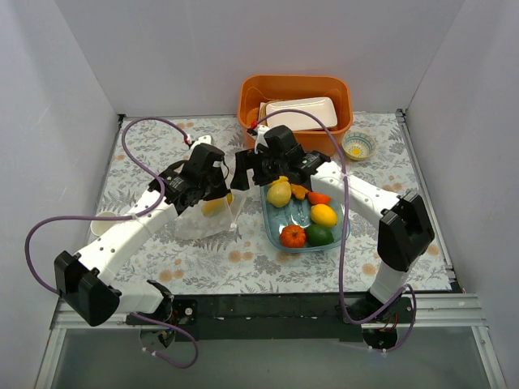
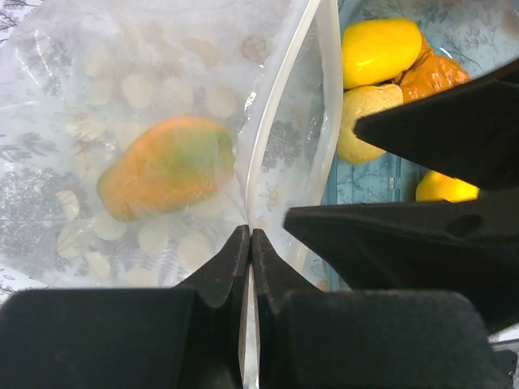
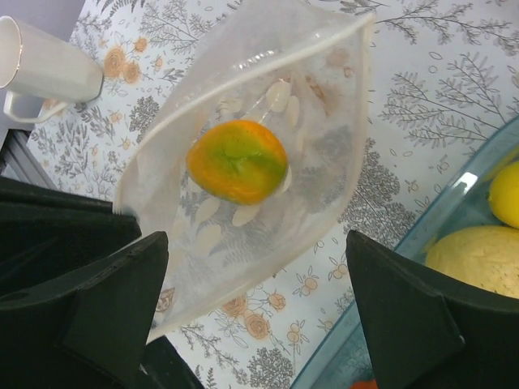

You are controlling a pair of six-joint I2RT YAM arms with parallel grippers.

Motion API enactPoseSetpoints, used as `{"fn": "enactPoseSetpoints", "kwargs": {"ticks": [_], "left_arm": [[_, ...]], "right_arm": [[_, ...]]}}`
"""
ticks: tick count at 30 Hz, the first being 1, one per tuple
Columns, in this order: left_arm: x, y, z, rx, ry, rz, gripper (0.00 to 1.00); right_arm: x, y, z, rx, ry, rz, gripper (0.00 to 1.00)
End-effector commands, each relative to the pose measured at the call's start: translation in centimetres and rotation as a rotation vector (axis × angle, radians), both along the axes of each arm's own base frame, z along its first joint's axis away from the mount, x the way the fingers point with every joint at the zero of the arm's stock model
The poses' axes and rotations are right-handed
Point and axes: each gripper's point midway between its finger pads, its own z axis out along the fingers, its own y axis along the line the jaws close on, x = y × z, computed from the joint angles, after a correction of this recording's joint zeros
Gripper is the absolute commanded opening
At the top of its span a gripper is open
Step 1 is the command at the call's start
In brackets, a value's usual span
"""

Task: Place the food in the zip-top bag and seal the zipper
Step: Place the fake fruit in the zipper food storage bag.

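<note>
Green food (image 1: 319,236) in dish (image 1: 270,217), overhead only

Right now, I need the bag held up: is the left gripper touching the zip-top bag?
Touching. The left wrist view shows the left gripper shut on the zip-top bag, pinching its mouth edge.

zip-top bag (image 1: 208,224): plainly in view | mug (image 3: 45,61): cut by edge | blue dish (image 3: 438,219): cropped
</note>
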Motion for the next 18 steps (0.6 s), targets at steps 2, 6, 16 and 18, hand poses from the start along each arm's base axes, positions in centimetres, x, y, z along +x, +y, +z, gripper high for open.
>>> {"fn": "enactPoseSetpoints", "kwargs": {"ticks": [2,6,16,18], "left_arm": [[0.6,1.7,2.6,0.006,-0.073,0.080,0.00],[0.7,4.2,1.1,0.083,-0.039,0.176,0.00],[1.4,4.4,2.6,0.047,-0.074,0.148,0.00],[0.9,3.7,0.9,0.025,-0.027,0.125,0.00]], "right_arm": [[0.8,-3.1,3.4,0.024,-0.109,-0.131,0.95],[1.7,-7.8,2.9,-0.021,-0.120,-0.313,0.87],[1.4,-13.4,-0.5,-0.087,-0.041,-0.443,0.88],[1.2,-14.2,-1.4,-0.130,-0.014,-0.467,0.89]]}}
